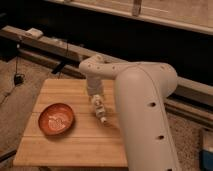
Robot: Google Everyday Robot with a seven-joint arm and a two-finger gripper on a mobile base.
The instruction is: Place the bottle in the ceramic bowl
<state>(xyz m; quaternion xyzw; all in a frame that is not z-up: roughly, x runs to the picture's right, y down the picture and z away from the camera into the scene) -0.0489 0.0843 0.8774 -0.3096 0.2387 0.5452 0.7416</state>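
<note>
The ceramic bowl [56, 119] is reddish-orange with a pale design inside and sits on the left part of the wooden table [70, 145]. The bottle [101, 114] is a small pale slim shape lying tilted just right of the bowl, at the table's middle. My gripper [96, 102] hangs from the white arm [142, 100], directly over the bottle's upper end and touching or nearly touching it. Whether it grips the bottle does not show. The bottle is apart from the bowl, about a bowl's width from its centre.
The white arm's large body [150, 130] covers the table's right side. A long dark ledge with cables [60, 47] runs behind the table. A small pale box [34, 33] lies on that ledge at the far left. Carpeted floor [15, 95] surrounds the table.
</note>
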